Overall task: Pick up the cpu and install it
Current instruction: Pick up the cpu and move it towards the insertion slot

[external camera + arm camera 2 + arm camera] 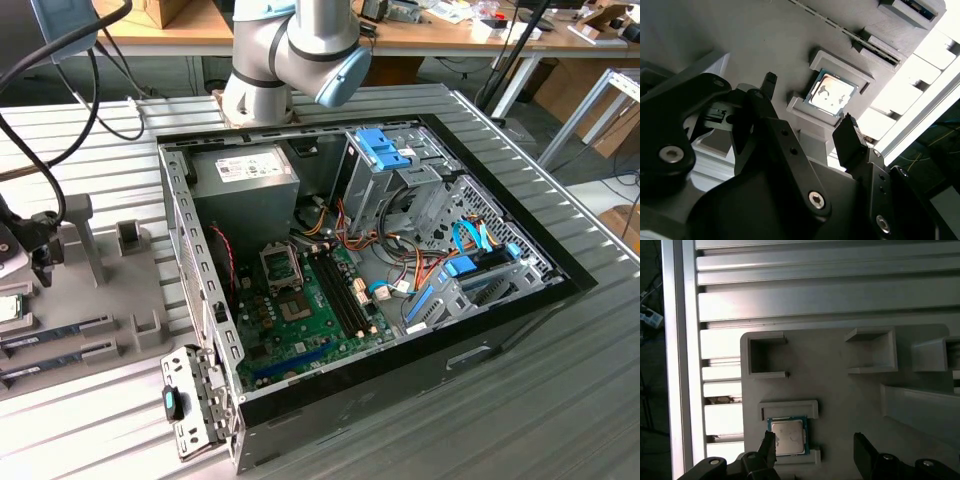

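2 grey tray lips (789, 409) beside cpu (788, 436); wide-apart pincer (814, 441) near.

Nothing readable here tbh. The white sticker (243, 167) on the power supply (255, 205) is just a blur, and the cpu (831, 93) lid, just by the claw (810, 99), is all glare.

The cpu (788, 436), a square chip with silver top and green rim, lies flat, cradled in a grey holder (790, 407)
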`<state>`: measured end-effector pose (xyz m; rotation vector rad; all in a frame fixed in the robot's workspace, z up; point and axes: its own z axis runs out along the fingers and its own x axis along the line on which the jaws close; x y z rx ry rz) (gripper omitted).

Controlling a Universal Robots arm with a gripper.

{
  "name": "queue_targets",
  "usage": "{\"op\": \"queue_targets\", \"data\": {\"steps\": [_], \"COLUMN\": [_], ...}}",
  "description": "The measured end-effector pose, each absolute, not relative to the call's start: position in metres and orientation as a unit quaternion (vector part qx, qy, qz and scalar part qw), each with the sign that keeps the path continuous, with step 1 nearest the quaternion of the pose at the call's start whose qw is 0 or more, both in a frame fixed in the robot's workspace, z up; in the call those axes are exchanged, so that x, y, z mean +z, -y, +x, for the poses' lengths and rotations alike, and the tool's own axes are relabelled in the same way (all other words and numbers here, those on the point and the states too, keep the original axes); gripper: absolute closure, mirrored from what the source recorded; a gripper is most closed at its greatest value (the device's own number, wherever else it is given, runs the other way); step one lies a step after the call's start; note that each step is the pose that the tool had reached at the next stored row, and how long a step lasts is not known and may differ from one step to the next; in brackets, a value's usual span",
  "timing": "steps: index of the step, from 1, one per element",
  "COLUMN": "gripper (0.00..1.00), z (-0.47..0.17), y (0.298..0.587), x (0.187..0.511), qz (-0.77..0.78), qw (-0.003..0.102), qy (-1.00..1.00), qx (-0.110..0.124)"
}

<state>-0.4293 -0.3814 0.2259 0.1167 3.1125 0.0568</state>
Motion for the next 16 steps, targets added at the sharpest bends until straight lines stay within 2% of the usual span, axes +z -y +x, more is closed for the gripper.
{"op": "queue_targets", "data": {"steps": [16], "gripper": [0.28], "z": [-0.4293], "y": [0.3814], "x": [0.2218], "qz": [0.037], "qw": [0.013], "qy": [-0.999], "qx": [0.018]}}
